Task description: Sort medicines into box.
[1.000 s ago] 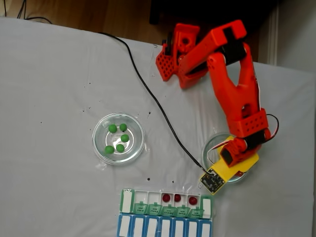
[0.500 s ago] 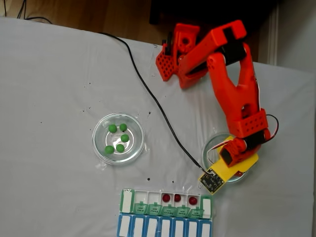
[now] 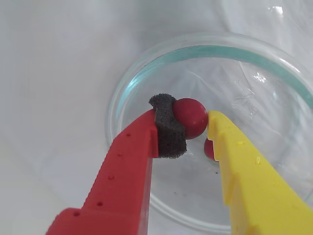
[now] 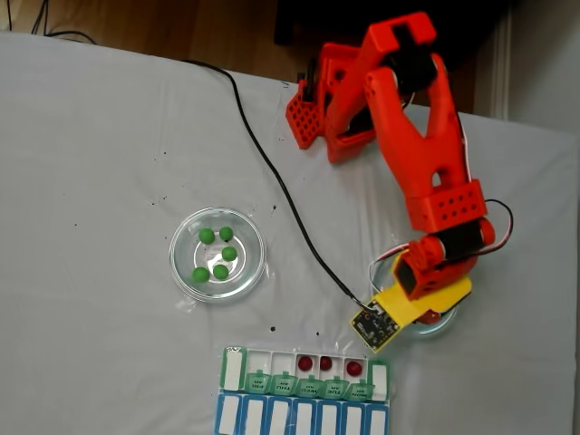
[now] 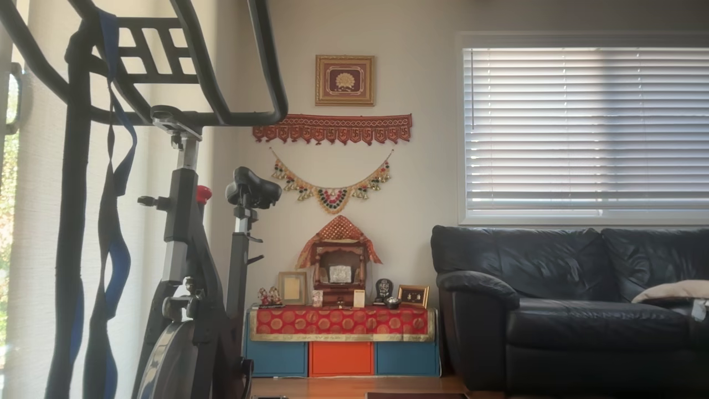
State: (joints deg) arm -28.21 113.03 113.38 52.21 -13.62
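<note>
White cloth; box long axis left-right along near edge; jaws clamp red ball.

We're looking at soft, even daylight on the desk in the fixed view, shadows faint. In the wrist view the white background washes out and blurs, with glare spots on the glass dish. The window blinds glow bright, the exercise bike silhouetted.
</note>
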